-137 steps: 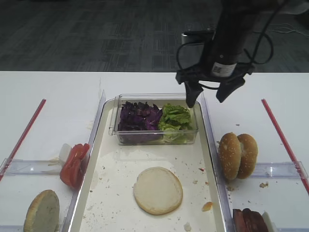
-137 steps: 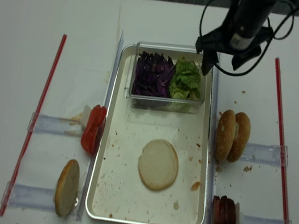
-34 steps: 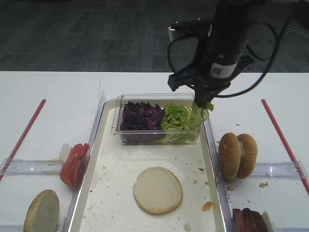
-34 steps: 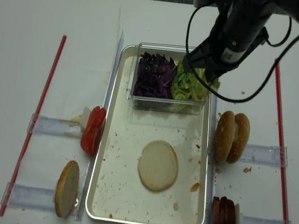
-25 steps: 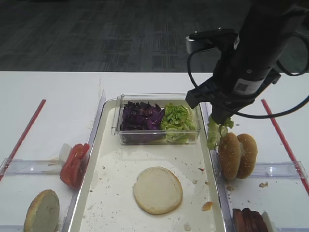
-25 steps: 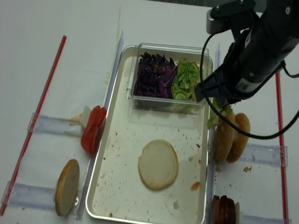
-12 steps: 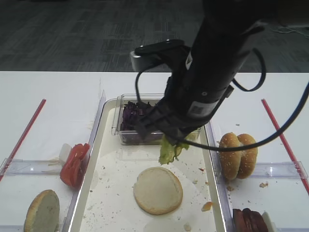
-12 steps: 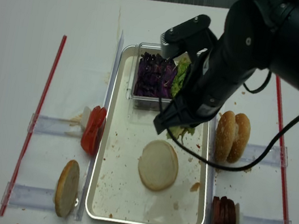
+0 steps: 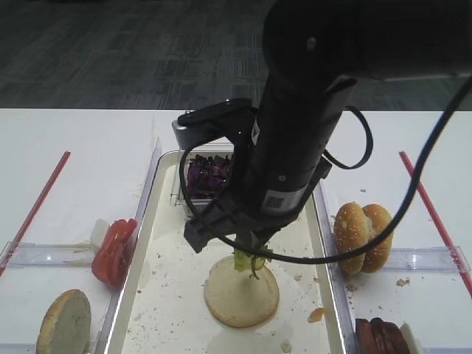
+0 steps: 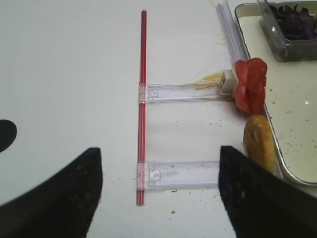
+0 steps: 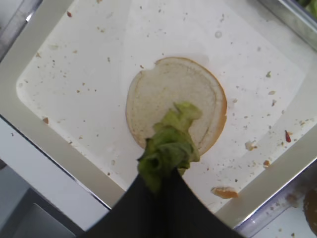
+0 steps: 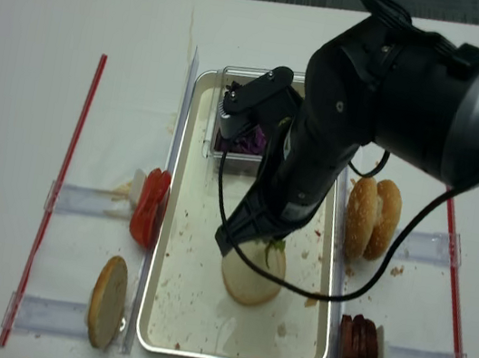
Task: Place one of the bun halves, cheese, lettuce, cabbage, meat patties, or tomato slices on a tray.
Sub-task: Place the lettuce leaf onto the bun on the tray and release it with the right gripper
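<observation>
Exterior high view, left to right. One bun half (image 9: 66, 322) stands on edge at the near left, outside the tray (image 9: 151, 243). Tomato slices (image 9: 113, 252) sit just beside the tray's left rim. The left gripper shows only as two dark finger shapes at the bottom of the left wrist view, set apart with bare table between them and nothing held, so it reads as released. It is well apart from the tray.

Mid-tray: a bun half (image 11: 174, 103) lies cut face up on the tray floor. The right gripper (image 11: 159, 184) is clenched on a piece of lettuce (image 11: 170, 145). In the right wrist view the leaf hangs from the fingertips with its free end over the middle of the bun face; its long axis runs down from the gripper toward the bun. Whether the leaf tip touches the bread, cannot tell.

Behind the arm, purple cabbage (image 9: 204, 175) is in the clear box (image 9: 181, 198) at the far end of the tray. Right of the tray: two seeded buns (image 9: 364, 236), and meat patties (image 9: 382, 335) at the near right.

Judgement: the target lies straight below the right gripper; the right arm is far nearer. A short descent and release should land the leaf on the bun.
</observation>
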Controlling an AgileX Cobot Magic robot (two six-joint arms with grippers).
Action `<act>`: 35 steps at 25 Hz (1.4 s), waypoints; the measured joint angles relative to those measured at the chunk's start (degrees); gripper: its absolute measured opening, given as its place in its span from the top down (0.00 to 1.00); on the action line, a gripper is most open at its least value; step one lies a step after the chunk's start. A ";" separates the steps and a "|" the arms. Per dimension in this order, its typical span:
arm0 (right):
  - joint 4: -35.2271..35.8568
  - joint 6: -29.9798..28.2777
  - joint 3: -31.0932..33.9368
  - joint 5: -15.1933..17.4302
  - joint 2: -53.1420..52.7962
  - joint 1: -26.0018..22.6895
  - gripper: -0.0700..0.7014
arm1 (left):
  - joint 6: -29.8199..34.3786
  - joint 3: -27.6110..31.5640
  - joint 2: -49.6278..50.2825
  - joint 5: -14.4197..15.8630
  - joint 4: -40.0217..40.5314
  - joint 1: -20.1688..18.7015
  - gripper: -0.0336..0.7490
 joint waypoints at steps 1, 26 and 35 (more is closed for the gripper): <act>0.00 0.00 0.00 0.00 0.62 0.00 0.86 | 0.00 0.00 0.00 0.00 0.00 0.00 0.33; 2.12 -2.72 0.00 -4.20 6.41 0.00 0.68 | 0.00 0.00 0.00 0.00 0.00 0.00 0.33; 2.12 -3.06 0.00 -4.20 6.41 0.00 0.16 | 0.00 0.00 0.00 0.00 0.00 0.00 0.33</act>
